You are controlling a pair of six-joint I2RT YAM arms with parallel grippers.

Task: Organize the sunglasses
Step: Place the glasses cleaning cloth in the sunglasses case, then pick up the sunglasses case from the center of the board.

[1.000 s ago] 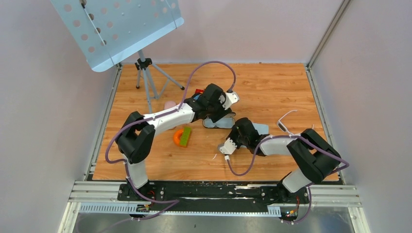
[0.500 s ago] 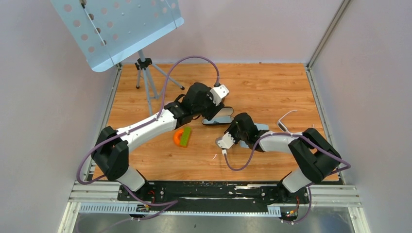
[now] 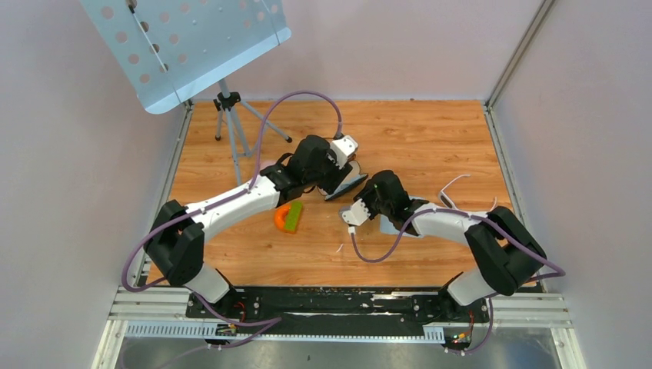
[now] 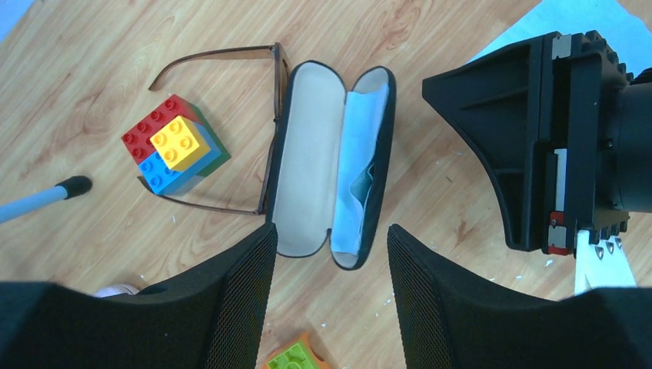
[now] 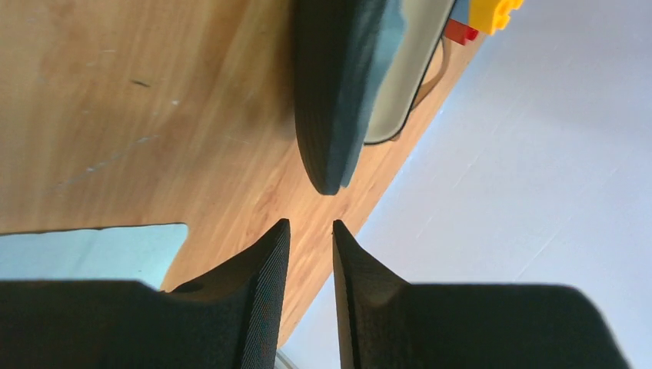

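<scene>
**A:** What is changing for you right now?

**B:** You are lifting the left gripper (image 4: 330,300), tilted, beside the open case (image 4: 307,154). You are also bringing the right gripper (image 5: 307,261) closer to the case's end, and its jaws are parting from nearly closed.

**A:** And for the job?

**B:** You are setting up a pickup, I'd judge, and nothing is packed yet. The sunglasses (image 4: 274,131) are lying unfolded against the case's long side, with their temples reaching around the toy bricks (image 4: 175,152). A blue cloth (image 4: 355,154) is sitting inside the case.

**A:** The jaws?

**B:** The left ones are standing wide and gripping nothing. The right ones are showing a narrow, empty gap just short of the case.
</scene>
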